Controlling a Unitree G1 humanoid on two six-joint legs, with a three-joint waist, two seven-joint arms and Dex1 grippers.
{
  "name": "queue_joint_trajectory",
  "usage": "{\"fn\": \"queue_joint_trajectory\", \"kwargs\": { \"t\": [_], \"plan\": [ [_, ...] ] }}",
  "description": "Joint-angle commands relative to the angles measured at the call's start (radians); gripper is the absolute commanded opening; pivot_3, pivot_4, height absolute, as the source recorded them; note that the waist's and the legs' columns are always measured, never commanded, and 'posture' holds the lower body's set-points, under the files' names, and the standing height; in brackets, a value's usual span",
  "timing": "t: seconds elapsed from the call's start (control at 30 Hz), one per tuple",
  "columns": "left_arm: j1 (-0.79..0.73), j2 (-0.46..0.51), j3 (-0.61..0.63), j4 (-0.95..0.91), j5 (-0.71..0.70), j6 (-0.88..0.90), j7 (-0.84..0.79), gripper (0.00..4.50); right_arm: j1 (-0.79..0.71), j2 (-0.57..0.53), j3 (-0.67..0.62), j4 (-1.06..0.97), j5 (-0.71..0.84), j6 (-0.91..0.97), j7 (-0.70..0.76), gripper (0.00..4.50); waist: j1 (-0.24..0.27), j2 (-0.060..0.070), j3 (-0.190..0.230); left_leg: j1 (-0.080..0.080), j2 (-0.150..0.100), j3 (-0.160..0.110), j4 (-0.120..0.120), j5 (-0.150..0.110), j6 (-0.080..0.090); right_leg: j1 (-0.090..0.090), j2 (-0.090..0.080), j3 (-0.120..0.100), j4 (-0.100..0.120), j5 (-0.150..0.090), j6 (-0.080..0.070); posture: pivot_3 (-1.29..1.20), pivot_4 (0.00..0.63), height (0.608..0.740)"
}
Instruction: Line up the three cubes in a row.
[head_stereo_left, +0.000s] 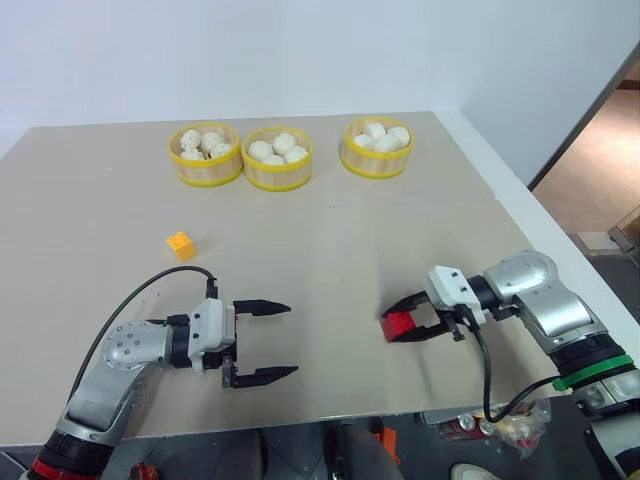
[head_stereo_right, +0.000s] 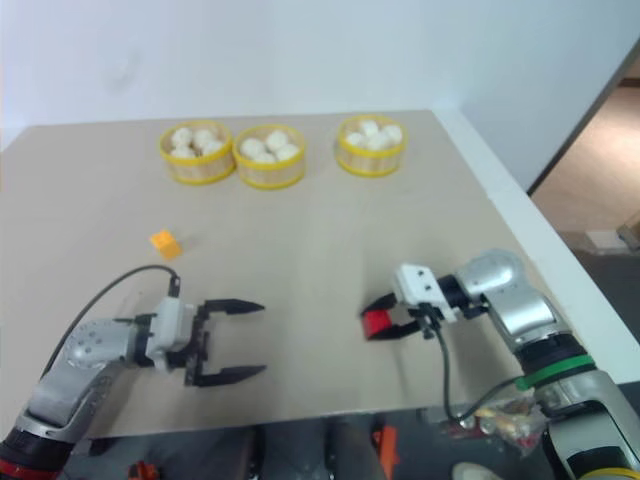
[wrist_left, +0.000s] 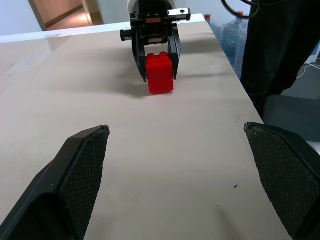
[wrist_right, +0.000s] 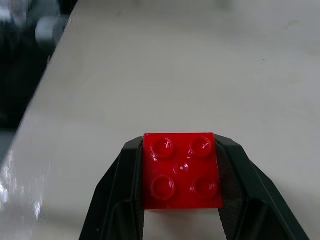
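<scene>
A: From the head, what stands around the red cube (head_stereo_left: 397, 325)?

B: Three baskets (head_stereo_left: 277, 158) far behind; yellow-orange cube (head_stereo_left: 180, 245) well apart. Left gripper (head_stereo_left: 268, 341) gapes.

A: Right wrist view?

B: Right gripper (wrist_right: 181, 172) clamps the red cube.

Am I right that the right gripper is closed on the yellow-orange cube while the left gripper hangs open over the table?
Not quite: the right gripper is closed on the red cube, as the right wrist view shows. The yellow-orange cube sits free on the table. The left gripper does hang open.
</scene>
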Motion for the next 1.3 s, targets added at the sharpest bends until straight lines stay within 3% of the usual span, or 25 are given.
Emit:
{"fn": "queue_joint_trajectory", "kwargs": {
  "t": [0.03, 0.23, 0.5, 0.8, 0.87, 1.07, 1.3],
  "plan": [
    [0.004, 0.005, 0.035, 0.001, -0.001, -0.011, 0.016, 4.5, -0.076, 0.08, -0.044, -0.049, 0.014, 0.209, -0.125, 1.27, 0.0, 0.0, 0.0, 0.0, 0.0, 0.0, 0.0, 0.0, 0.0, 0.0, 0.001, 0.0, 0.0, 0.0, 0.0, 0.0, 0.15, 0.74],
    [-0.022, 0.032, 0.047, -0.016, 0.005, 0.02, 0.025, 4.5, -0.142, 0.18, -0.006, 0.044, -0.106, 0.217, -0.205, 1.27, 0.006, 0.0, 0.0, -0.001, 0.002, -0.001, 0.0, 0.0, 0.0, -0.001, 0.003, -0.001, 0.0, 0.001, -0.002, 0.0, 0.15, 0.74],
    [-0.052, 0.052, 0.046, -0.059, 0.0, 0.102, 0.057, 4.5, -0.141, 0.196, 0.007, 0.137, -0.211, 0.093, -0.185, 1.27, 0.003, 0.0, 0.0, -0.002, 0.001, 0.0, 0.0, 0.0, 0.0, -0.001, 0.002, 0.001, 0.0, 0.001, 0.0, 0.0, 0.15, 0.74],
    [-0.099, 0.048, 0.036, -0.087, -0.004, 0.152, 0.073, 4.5, -0.154, 0.221, -0.02, 0.181, -0.21, 0.118, -0.188, 1.27, 0.003, 0.0, 0.0, 0.0, 0.001, 0.0, 0.005, 0.0, 0.0, 0.002, 0.003, 0.003, 0.0, 0.001, -0.003, 0.0, 0.15, 0.74],
    [-0.103, 0.049, 0.035, -0.097, -0.004, 0.165, 0.074, 4.5, -0.162, 0.223, -0.029, 0.176, -0.2, 0.158, -0.186, 2.35, 0.003, 0.0, 0.0, 0.0, 0.001, 0.0, 0.006, 0.0, 0.0, 0.002, 0.003, 0.004, 0.0, 0.001, -0.002, 0.0, 0.15, 0.74],
    [-0.128, 0.047, 0.044, -0.109, -0.01, 0.204, 0.09, 4.5, -0.156, 0.217, -0.066, 0.089, -0.138, 0.24, -0.148, 4.32, 0.003, 0.0, 0.0, -0.002, 0.001, 0.0, 0.005, 0.0, 0.0, 0.0, 0.004, 0.005, 0.0, 0.003, 0.001, 0.0, 0.15, 0.74],
    [-0.166, 0.058, 0.109, -0.106, -0.052, 0.299, 0.158, 4.5, -0.148, 0.181, -0.144, -0.085, -0.02, 0.349, -0.101, 4.43, 0.003, 0.0, 0.0, -0.003, 0.003, 0.0, 0.004, 0.0, 0.001, -0.002, 0.006, 0.004, 0.0, 0.003, 0.001, 0.0, 0.15, 0.74]
  ]
}}
